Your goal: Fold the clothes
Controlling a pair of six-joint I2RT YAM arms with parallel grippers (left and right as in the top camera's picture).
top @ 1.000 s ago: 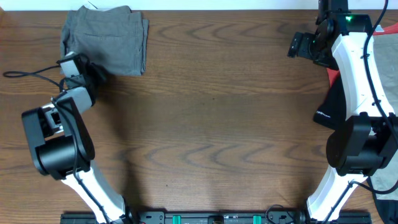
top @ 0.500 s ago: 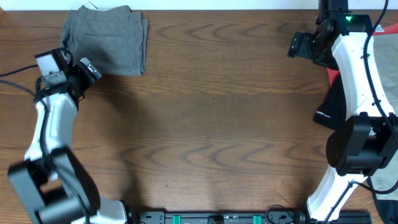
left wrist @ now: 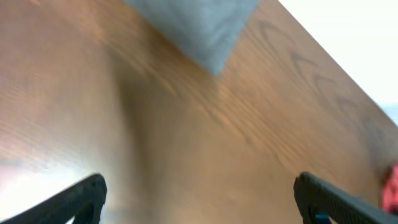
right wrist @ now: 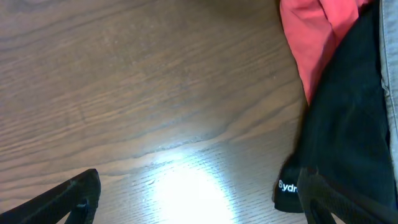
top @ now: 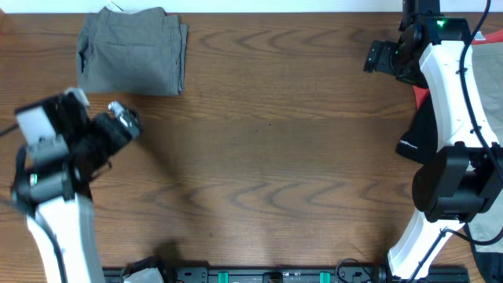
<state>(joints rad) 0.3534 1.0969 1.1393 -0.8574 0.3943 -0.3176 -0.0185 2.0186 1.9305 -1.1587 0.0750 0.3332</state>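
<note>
Grey shorts (top: 132, 51) lay folded at the far-left edge of the table (top: 275, 157). Left gripper (top: 124, 123), blurred, hung near them, jaws wide and empty. The middle stretch offered open room. Right gripper (right wrist: 199, 186) gaped, empty, beside red cloth (right wrist: 314, 37) and a black garment (right wrist: 348, 118) with white lettering, of which only "ydr" was readable, at the right edge.

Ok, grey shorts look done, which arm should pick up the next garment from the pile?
Right, probably. The right end effector hovers open next to the black garment and red garment; the left end effector is by the grey shorts, on the opposite side.
</note>
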